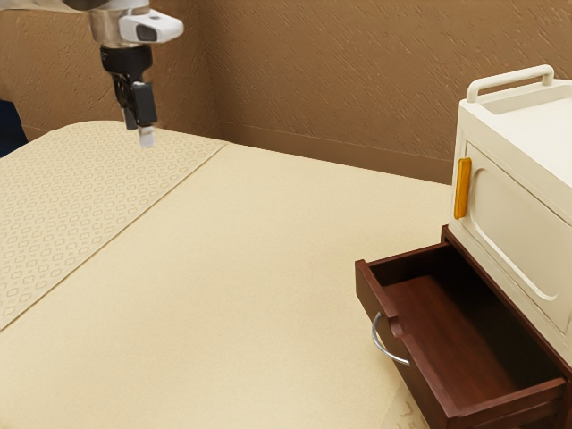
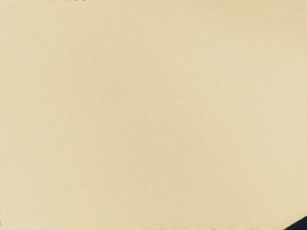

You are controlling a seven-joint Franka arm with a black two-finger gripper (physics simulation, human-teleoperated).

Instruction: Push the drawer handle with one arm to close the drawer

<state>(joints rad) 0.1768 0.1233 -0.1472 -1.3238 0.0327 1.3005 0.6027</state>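
Note:
High over the patterned end of the table, my gripper [image 1: 138,132] hangs pointing down in the exterior view, its two fingertips apart and nothing between them. The dark brown drawer [image 1: 451,335] stands pulled out of its cabinet at the exterior view's lower right, with its inside showing. On its front is a curved silver handle [image 1: 378,341], well away from my gripper and lower than it.
A cream cabinet [image 1: 509,192] with an orange handle [image 1: 462,189] and a top rail rises above the drawer. The pale tabletop [image 1: 241,259] stretches between my gripper and the drawer; a brown wall [image 1: 357,80] stands behind. The wrist view shows pale tabletop [image 2: 153,115].

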